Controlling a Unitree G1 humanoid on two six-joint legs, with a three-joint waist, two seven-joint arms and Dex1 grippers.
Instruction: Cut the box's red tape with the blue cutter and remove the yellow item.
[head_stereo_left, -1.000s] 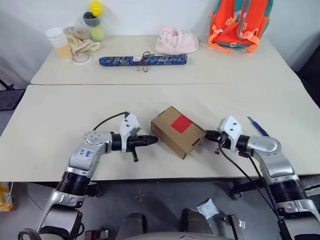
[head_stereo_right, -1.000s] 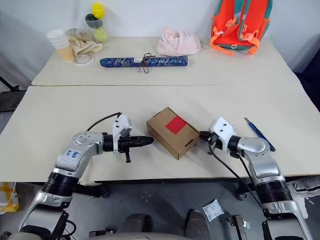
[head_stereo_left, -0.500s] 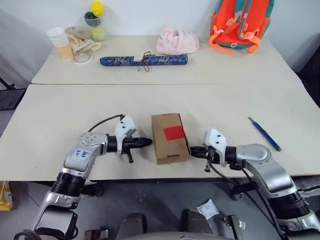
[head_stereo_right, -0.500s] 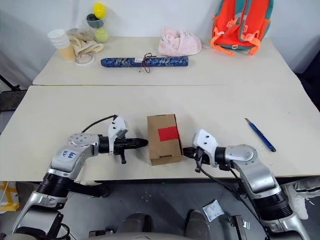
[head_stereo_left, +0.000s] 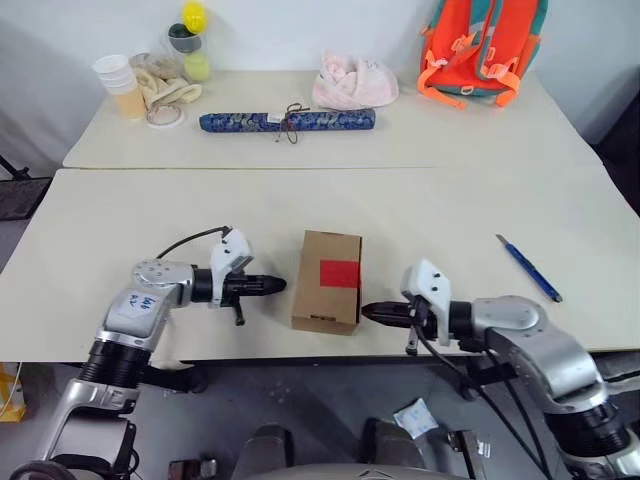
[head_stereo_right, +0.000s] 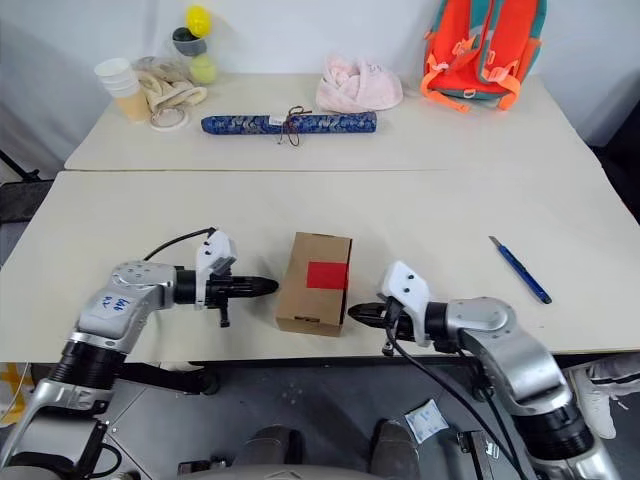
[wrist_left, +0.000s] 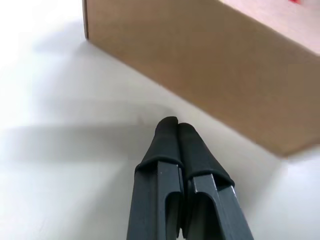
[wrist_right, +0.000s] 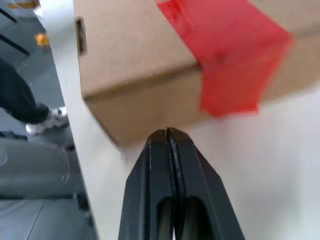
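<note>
The left claw (head_stereo_left: 278, 286) is pressed together and holds nothing; its black tips point right at the left side of the box (head_stereo_left: 328, 281), just beside it with a small gap. The right claw (head_stereo_left: 368, 313) is also pressed together and empty, pointing left at the near right corner of the box, very close to it; whether it touches cannot be told. In the right wrist view the closed fingers (wrist_right: 167, 150) sit just under the box's lower edge, near where the red tape (wrist_right: 225, 55) folds down the side.

The box lies flat between the two claws, close to the near edge of the table (head_stereo_left: 150, 215). The red tape is a square patch on its top, towards the right side. The flaps are shut, so the yellow item inside cannot be seen.

The blue cutter (head_stereo_left: 529, 268) lies on the table well to the right of the box, beyond the right arm, untouched.

On the far table (head_stereo_left: 450, 130) a long dark-blue patterned roll (head_stereo_left: 286, 121) tied with string lies in the middle. To its left stand stacked cups (head_stereo_left: 119, 84), a heap of beige cloth (head_stereo_left: 165, 84), a ring of tape (head_stereo_left: 164, 116) and stacked balls (head_stereo_left: 192, 38). A pink cloth (head_stereo_left: 354, 82) sits behind the roll's right end, and an orange backpack (head_stereo_left: 482, 45) at the far right.
</note>
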